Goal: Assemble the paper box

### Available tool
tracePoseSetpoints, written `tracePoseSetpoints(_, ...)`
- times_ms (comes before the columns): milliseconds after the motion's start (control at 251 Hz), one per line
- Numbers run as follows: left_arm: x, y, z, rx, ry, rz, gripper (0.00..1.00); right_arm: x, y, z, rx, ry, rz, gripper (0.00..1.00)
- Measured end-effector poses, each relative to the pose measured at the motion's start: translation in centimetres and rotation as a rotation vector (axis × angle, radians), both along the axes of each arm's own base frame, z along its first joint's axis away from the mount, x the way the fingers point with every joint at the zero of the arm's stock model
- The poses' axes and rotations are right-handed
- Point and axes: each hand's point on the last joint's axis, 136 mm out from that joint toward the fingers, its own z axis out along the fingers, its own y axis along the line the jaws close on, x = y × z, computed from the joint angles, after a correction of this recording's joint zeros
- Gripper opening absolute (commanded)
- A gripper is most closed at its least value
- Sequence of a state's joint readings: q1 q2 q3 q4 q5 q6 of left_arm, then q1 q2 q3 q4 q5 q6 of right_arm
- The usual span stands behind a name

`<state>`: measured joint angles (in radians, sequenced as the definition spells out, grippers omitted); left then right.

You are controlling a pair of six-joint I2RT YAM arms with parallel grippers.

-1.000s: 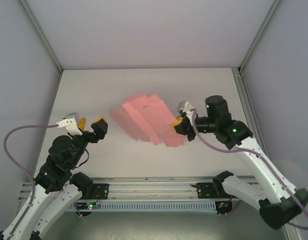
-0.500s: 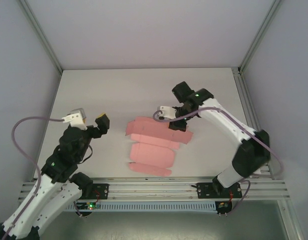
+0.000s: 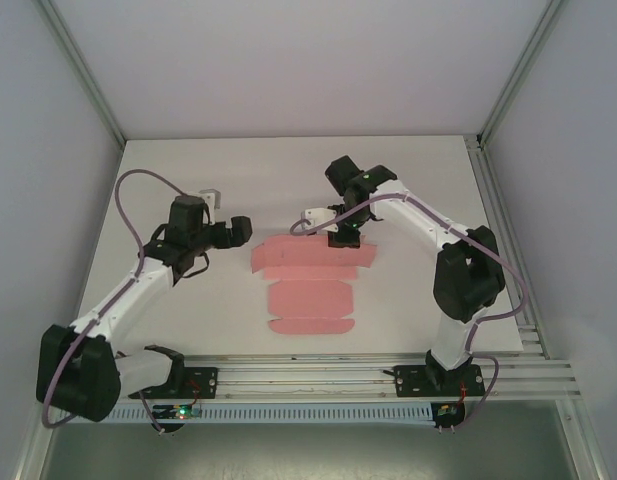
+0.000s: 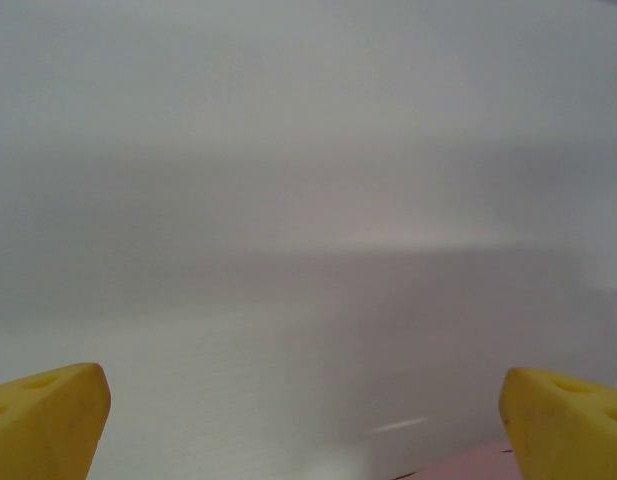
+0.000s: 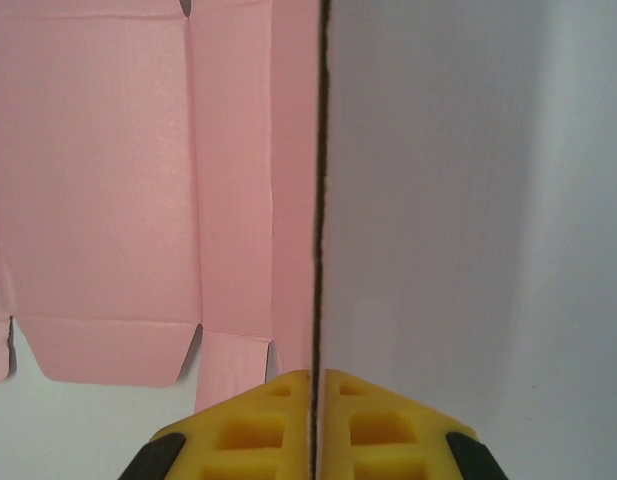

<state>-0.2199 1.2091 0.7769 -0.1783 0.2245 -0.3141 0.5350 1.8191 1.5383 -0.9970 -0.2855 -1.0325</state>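
The paper box (image 3: 308, 282) is a flat pink die-cut sheet with flaps and creases, lying mid-table. My right gripper (image 3: 340, 237) is at the sheet's far edge. In the right wrist view the right gripper (image 5: 316, 385) is shut on a thin card edge seen edge-on, which rises straight up between the yellow fingers, and the paper box (image 5: 108, 180) spreads flat to the left. My left gripper (image 3: 239, 229) stands open just left of the sheet's far-left corner, holding nothing. In the left wrist view the left gripper (image 4: 308, 425) has its fingertips far apart, with a pink corner of the paper box (image 4: 468, 466) low between them.
The white table (image 3: 188, 180) is enclosed by pale walls at the back and sides with metal frame posts (image 3: 88, 80). A metal rail (image 3: 308, 375) carrying the arm bases runs along the near edge.
The sheet has turned. My right arm swung round to its far edge. The left arm reached forward and right to the sheet's left corner, jaws still open.
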Motion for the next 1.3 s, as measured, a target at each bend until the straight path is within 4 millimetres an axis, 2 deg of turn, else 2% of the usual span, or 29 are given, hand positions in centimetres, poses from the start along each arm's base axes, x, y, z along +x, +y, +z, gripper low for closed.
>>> tracePoseSetpoints(96,0.1,-1.8,-0.6,-0.018,0.012,-0.126,1.0,0.0,0.0,-0.3,0.004,-0.004,0.008,0.0)
tracePoseSetpoints(251,-1.1,-4.9,-0.8,-0.104,0.014,-0.342,1.0,0.4,0.3,-0.2,0.014,-0.024,0.011,0.0)
tracePoseSetpoints(367,-1.3,-5.9,-0.6,-0.133,0.011,-0.414,1.0,1.0,0.6,-0.1,0.025,-0.047,0.007,0.01)
tracePoseSetpoints(535,-0.2,-7.0,-0.6,-0.158,0.022,-0.466,1.0,2.0,1.1,-1.2,0.033,-0.114,-0.02,0.01)
tracePoseSetpoints(886,0.5,-7.4,-3.5,-0.18,0.116,-0.468,1.0,3.9,1.6,-2.2,-0.019,-0.429,-0.062,0.05)
tracePoseSetpoints(1161,0.6,-7.1,-4.0,-0.17,0.135,-0.438,1.0,4.3,1.7,-2.4,-0.039,-0.586,-0.087,0.06)
tracePoseSetpoints(1301,-0.1,-6.7,-4.3,-0.166,0.147,-0.416,1.0,4.3,2.0,-2.4,-0.059,-0.663,-0.087,0.05)
